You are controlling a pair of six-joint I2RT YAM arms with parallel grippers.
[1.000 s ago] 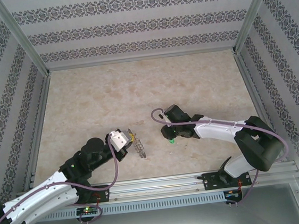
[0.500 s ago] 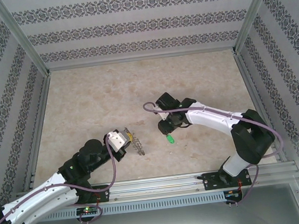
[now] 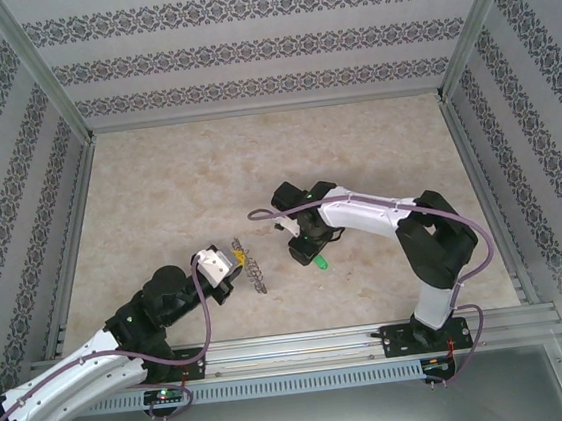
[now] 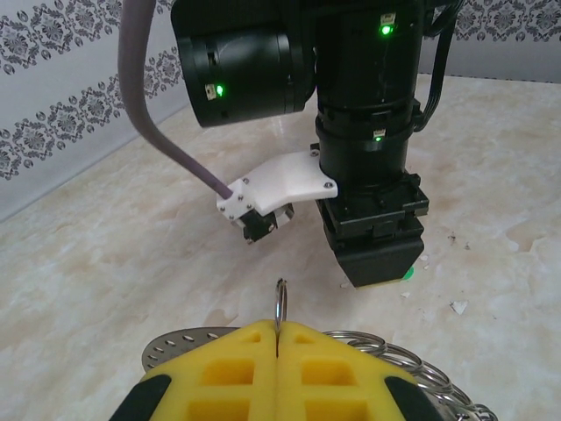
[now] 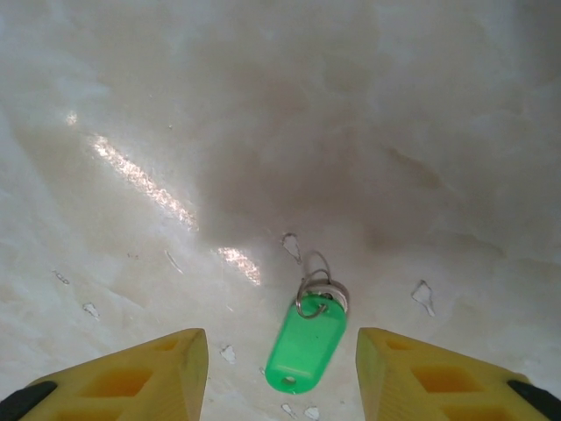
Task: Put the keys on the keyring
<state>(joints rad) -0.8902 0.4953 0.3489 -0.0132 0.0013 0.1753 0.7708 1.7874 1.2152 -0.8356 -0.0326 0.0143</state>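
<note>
The keyring [image 3: 251,267] is a wiry coil of thin metal rings. My left gripper [image 3: 225,267] is shut on it. In the left wrist view the yellow pads [image 4: 333,368] pinch one ring [image 4: 280,303] edge-on, and more rings [image 4: 421,373] trail off to the right. One of the keys, with a bright green head [image 5: 307,344] and small silvery rings [image 5: 322,294] at its top, lies flat on the table. My right gripper [image 5: 280,340] hangs open over it, one yellow finger on each side and neither touching. From above, the key [image 3: 322,262] sits just beside the right gripper [image 3: 303,251].
A perforated metal tag [image 4: 175,346] hangs among the rings by the left pads. The right arm's black wrist [image 4: 372,228] stands close ahead of the left gripper. Small white flecks [image 5: 423,296] dot the marble tabletop [image 3: 207,178]. Patterned walls enclose the table.
The right gripper has opened wider and its arm has swung left, toward the left gripper. The green key stays where it lay. The left gripper has shifted slightly, still holding the keyring.
</note>
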